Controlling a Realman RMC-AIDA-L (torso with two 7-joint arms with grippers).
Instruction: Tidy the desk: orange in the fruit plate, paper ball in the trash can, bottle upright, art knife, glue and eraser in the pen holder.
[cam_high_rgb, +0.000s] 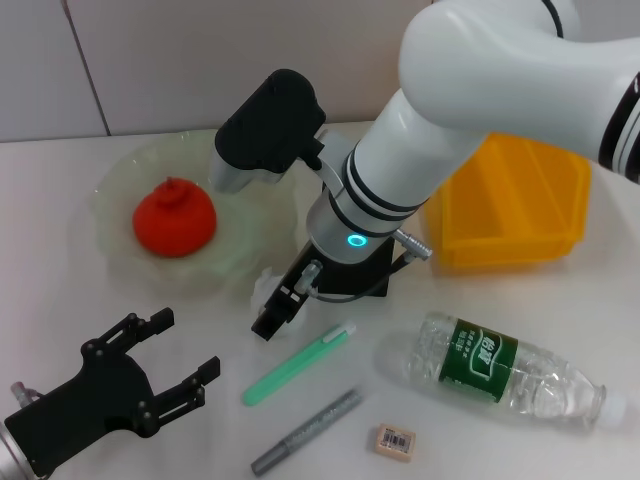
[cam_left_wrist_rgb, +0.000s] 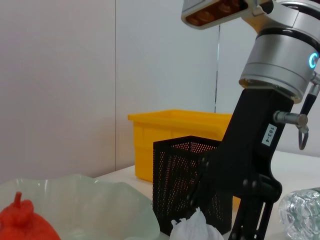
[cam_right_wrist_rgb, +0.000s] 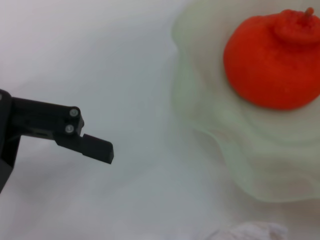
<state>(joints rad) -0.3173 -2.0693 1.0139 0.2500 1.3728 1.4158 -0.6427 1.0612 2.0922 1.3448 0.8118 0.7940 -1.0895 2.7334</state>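
**Paper wad next on a half-tidied bench**

A white bench against a pale panelled wall: I have the right end effector (cam_high_rgb: 272, 318) lowered at the edge of the fruit plate (cam_high_rgb: 120, 180), its dark fingers straddling the paper ball (cam_left_wrist_rgb: 196, 229), which sits directly beneath it with the pen holder (cam_left_wrist_rgb: 182, 175) just behind. The fingers have not closed on the wad. The orange (cam_high_rgb: 175, 218) already lies in the plate. The left end effector (cam_high_rgb: 170, 360) waits with fingers spread, near the bench's front edge and well apart from the work.

My read on the ball: almost weightless, soft and crushable, so a light pinch across its middle should hold it, though loose folds could slip free on the way to the trash can (cam_high_rgb: 520, 205) beyond. The bottle (cam_high_rgb: 505, 370) lies on its side past the right end effector, the eraser (cam_high_rgb: 395, 441) nearer the bench's front edge.
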